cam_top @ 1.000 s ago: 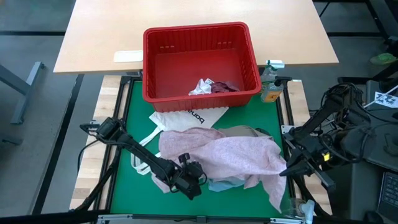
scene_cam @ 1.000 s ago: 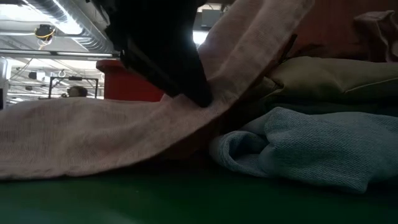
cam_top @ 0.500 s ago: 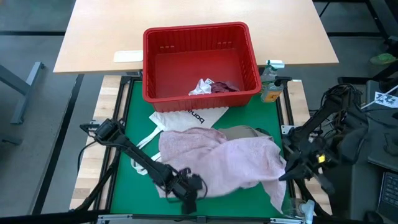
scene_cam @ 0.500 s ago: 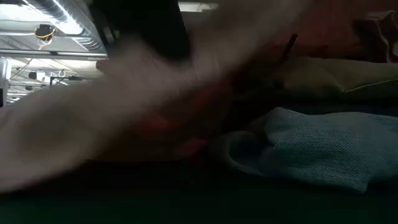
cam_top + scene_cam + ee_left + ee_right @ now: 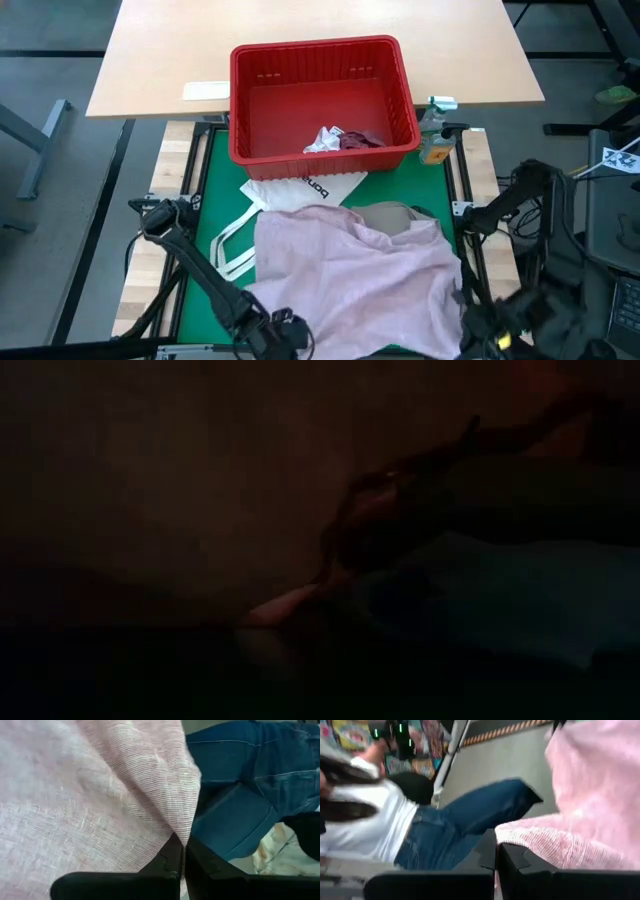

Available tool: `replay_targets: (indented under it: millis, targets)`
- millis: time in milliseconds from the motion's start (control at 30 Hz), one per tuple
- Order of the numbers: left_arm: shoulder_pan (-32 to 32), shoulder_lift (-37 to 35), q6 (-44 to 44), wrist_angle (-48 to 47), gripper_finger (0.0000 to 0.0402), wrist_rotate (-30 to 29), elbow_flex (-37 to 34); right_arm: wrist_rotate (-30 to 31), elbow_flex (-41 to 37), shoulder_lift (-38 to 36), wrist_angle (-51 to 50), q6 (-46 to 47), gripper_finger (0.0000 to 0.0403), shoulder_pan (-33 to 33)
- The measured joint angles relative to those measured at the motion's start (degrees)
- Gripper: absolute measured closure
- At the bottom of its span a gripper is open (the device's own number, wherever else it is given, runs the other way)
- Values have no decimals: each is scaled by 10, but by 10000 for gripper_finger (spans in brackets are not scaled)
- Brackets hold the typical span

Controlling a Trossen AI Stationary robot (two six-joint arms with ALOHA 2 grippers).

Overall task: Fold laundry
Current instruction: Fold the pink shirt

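At the bottom edge of the high view, the left gripper (image 5: 283,335) sits at lower centre-left and the right gripper (image 5: 492,335) at lower right, each with its fingers clamped on a near corner of the mottled pink garment (image 5: 350,285). The wrist views show the pink cloth pinched between both pairs of dark fingers, with a person in blue jeans (image 5: 250,795) beyond. The pink garment spreads across the lower middle of the green mat (image 5: 210,185) and hides most of the pile; a beige-khaki garment (image 5: 395,213) peeks out above it. The cloth blocks the low view almost wholly. Farther up lie the white tote bag (image 5: 290,190), then the red basket (image 5: 320,100) holding small pieces of cloth (image 5: 340,138), with a spray bottle (image 5: 434,135) to its right.
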Motion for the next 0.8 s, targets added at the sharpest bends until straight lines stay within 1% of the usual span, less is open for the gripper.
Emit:
replay_targets:
  millis: [133,233,300,433,633,800]
  targets:
    - [-13,0,-33,0,392,-39,0,-10,0,39,1,31,400,18]
    - [-17,0,-35,0,383,-71,0,-12,0,62,0,46,400,23]
    - [-17,0,-35,0,377,-83,0,-20,0,72,0,57,400,23]
    - [-10,0,-35,0,358,-85,0,-31,0,81,4,67,400,21]
    - [6,0,-31,0,314,-86,0,-35,0,82,4,67,400,21]
    - [25,0,17,-13,285,-89,0,-35,0,82,4,67,400,21]
